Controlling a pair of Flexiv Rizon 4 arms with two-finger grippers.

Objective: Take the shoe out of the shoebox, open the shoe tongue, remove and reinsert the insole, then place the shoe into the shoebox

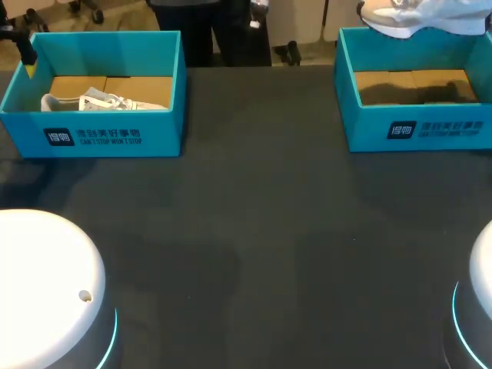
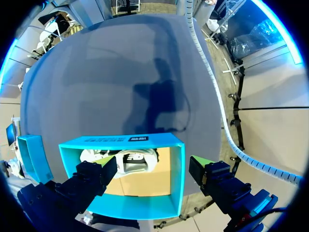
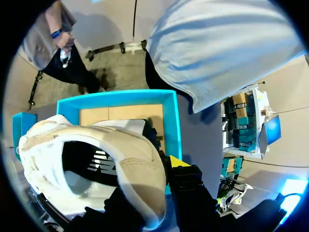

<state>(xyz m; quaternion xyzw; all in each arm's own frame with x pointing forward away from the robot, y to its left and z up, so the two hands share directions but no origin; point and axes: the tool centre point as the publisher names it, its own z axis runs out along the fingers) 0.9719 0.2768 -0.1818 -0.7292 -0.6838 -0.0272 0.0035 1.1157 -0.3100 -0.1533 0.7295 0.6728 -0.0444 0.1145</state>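
R gripper (image 3: 159, 191) is clamped on the beige-white sneaker (image 3: 130, 154). One black finger w/ yellow tip (image 3: 177, 161) presses the shoe's side; the other finger is hidden under the shoe, so the grip is read from the sneaker hanging clear of everything else. The shoe lies across the gripper, its dark opening facing the cam. Below & ahead of it is the right shoebox (image 3: 116, 98), teal walls, bare cardboard floor.

In the head view the same sneaker (image 1: 411, 19) is up above the back rim of the right shoebox (image 1: 415, 127), touching neither the box nor its floor. The box sits at the table's far R corner.

L gripper (image 2: 154, 160) is spread wide, gripping nothing. It hangs over the left shoebox (image 2: 120, 140). One finger (image 2: 94, 176) is above the box interior, the other is outside the box's side wall. Ahead of the fingers, inside the box, is a white sneaker (image 2: 130, 159) lying on the cardboard floor next to the wall that faces the table's middle.

Head view: left shoebox (image 1: 108, 131) at far L corner, white sneaker (image 1: 100, 101) inside along the front wall. The two boxes are well apart, w/ dark table (image 1: 246, 231) between them. White arm bases at the near corners: L (image 1: 46, 292), R (image 1: 480, 307).
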